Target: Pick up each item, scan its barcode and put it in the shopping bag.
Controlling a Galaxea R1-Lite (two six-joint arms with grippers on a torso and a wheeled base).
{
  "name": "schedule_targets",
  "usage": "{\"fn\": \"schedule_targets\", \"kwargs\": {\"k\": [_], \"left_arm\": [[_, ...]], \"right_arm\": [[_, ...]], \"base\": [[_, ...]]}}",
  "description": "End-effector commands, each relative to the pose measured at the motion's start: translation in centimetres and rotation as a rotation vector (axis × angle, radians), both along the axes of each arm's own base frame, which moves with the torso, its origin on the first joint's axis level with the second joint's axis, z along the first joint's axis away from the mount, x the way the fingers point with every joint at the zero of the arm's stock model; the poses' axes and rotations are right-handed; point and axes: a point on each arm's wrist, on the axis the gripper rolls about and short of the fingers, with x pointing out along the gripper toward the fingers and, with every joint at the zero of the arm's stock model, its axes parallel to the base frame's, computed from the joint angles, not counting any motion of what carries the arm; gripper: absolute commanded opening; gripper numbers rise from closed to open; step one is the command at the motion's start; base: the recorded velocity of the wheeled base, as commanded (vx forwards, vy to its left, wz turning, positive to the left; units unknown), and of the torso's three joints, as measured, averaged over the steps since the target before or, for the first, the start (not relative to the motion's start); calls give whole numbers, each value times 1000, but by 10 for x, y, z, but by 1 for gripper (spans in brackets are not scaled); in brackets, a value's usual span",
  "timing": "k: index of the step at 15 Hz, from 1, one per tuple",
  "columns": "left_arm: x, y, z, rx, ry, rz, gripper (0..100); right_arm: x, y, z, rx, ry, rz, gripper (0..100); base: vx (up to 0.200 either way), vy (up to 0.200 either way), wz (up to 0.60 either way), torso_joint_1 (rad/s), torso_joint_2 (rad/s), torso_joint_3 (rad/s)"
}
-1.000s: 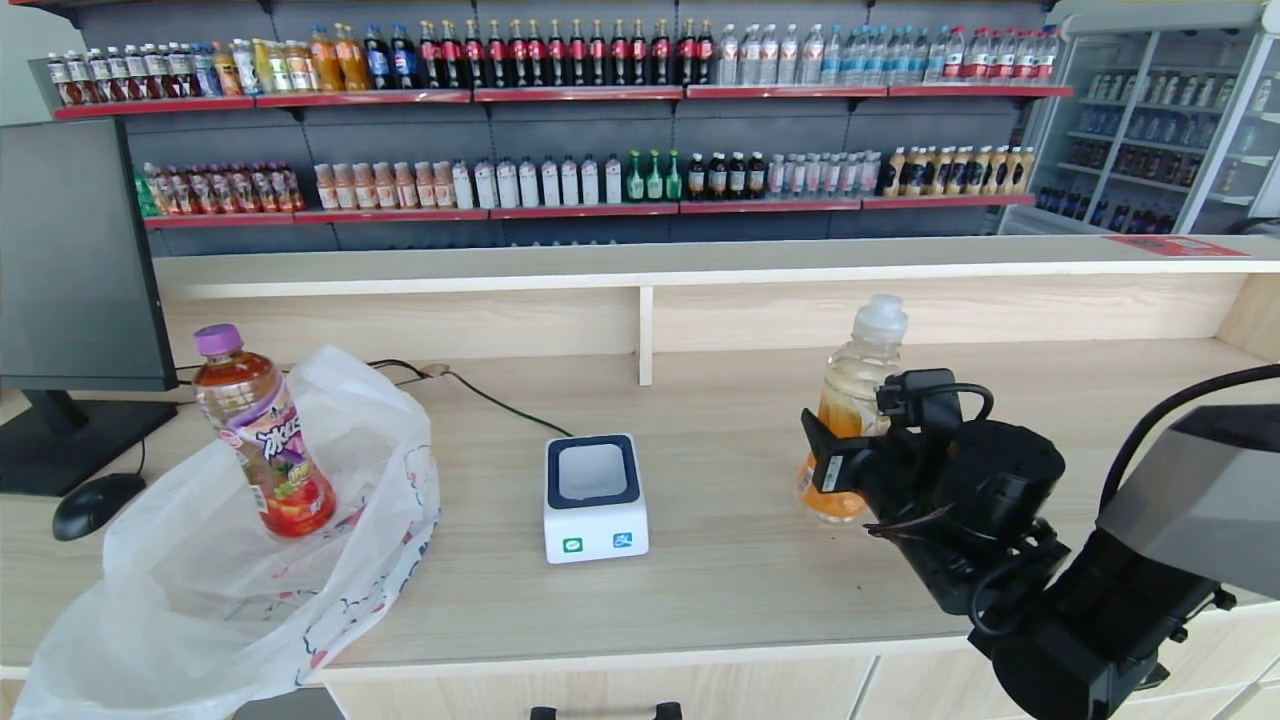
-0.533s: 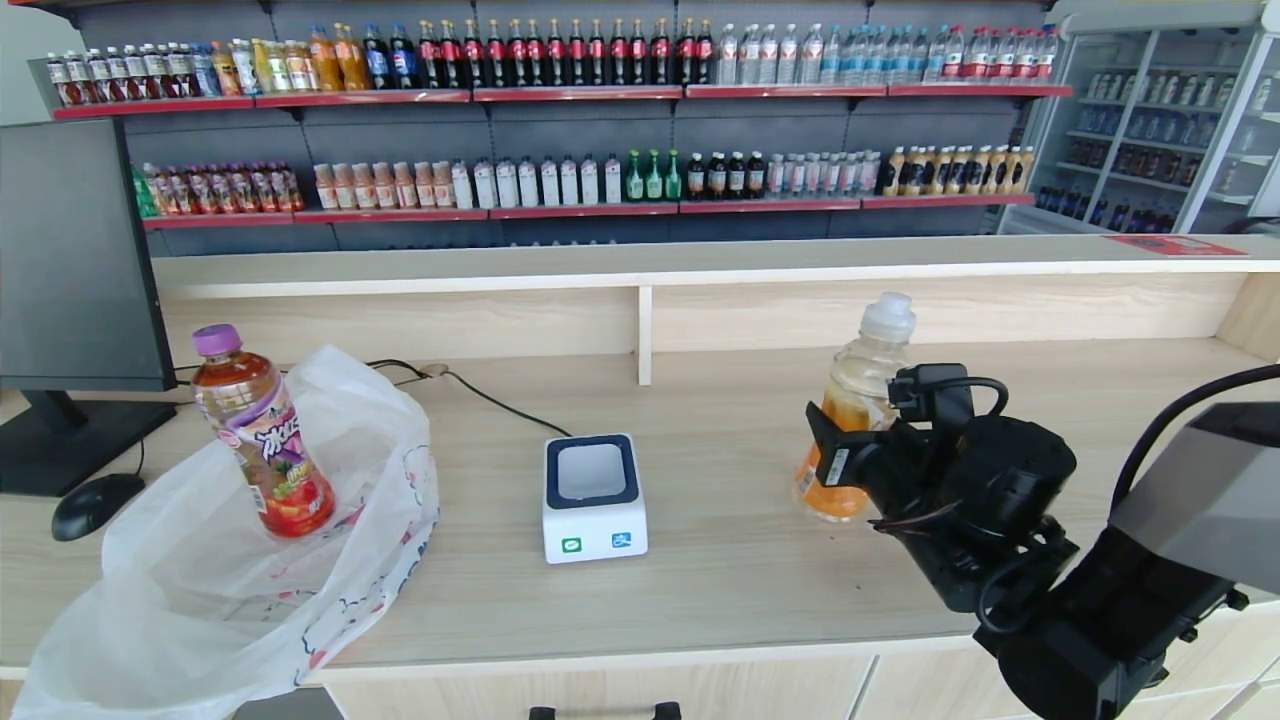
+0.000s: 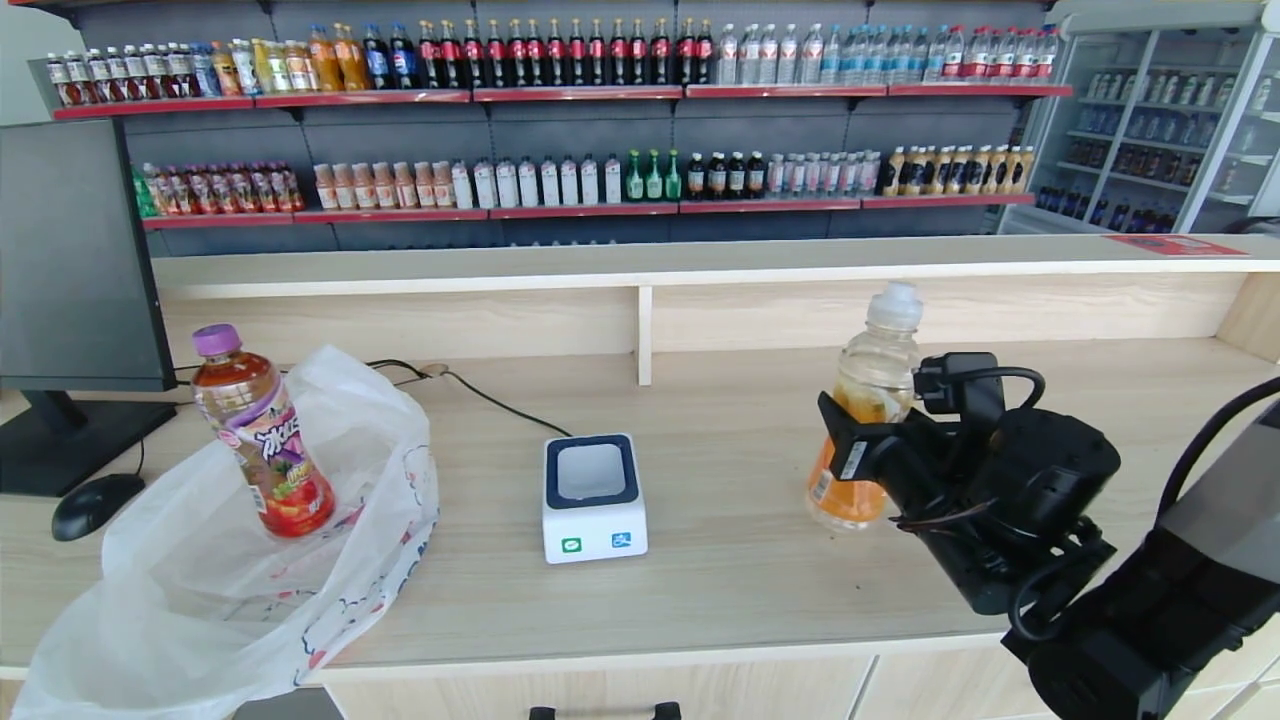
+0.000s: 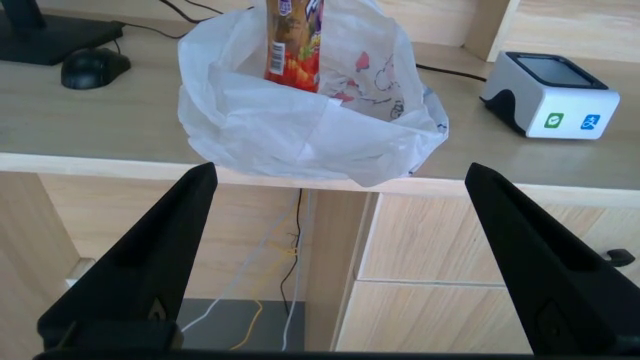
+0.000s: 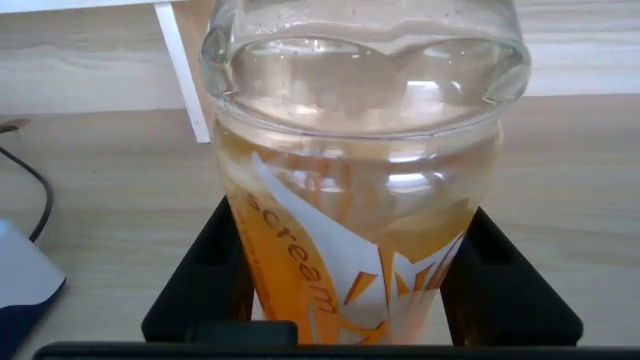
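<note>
A clear bottle of orange drink with a white cap (image 3: 868, 420) stands upright at the right of the counter, and my right gripper (image 3: 858, 445) is shut on its lower half. In the right wrist view the bottle (image 5: 365, 200) sits between the black fingers (image 5: 200, 285). The white barcode scanner (image 3: 594, 497) sits mid-counter, to the bottle's left. At the left lies the white plastic shopping bag (image 3: 200, 590), with a red tea bottle with a purple cap (image 3: 262, 432) standing in it. My left gripper (image 4: 340, 260) is open, below the counter's front edge, facing the bag (image 4: 300, 130).
A monitor (image 3: 75, 260) and a black mouse (image 3: 97, 503) occupy the far left of the counter. The scanner's cable (image 3: 490, 395) runs back across it. A raised ledge with a white divider (image 3: 645, 335) closes off the back. Bare wood lies between the scanner and the orange bottle.
My right gripper has shifted right and slightly up with the orange bottle. The bag, tea bottle and scanner have stayed put.
</note>
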Motion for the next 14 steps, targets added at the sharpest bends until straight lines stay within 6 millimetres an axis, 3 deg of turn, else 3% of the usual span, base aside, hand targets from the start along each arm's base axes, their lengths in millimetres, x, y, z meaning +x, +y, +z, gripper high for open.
{"fn": "schedule_targets", "kwargs": {"k": [1, 8, 10, 14], "left_arm": [[0, 0, 0, -1, 0, 0, 100], [0, 0, 0, -1, 0, 0, 100], [0, 0, 0, -1, 0, 0, 100], [0, 0, 0, -1, 0, 0, 100]], "right_arm": [[-6, -2, 9, 15, -22, 3, 0], [-24, 3, 23, 54, -48, 50, 0], [-43, 17, 24, 80, -35, 125, 0], [-68, 22, 37, 129, -56, 203, 0]], "base": [[0, 0, 0, 0, 0, 0], [0, 0, 0, 0, 0, 0], [0, 0, 0, 0, 0, 0], [0, 0, 0, 0, 0, 0]]}}
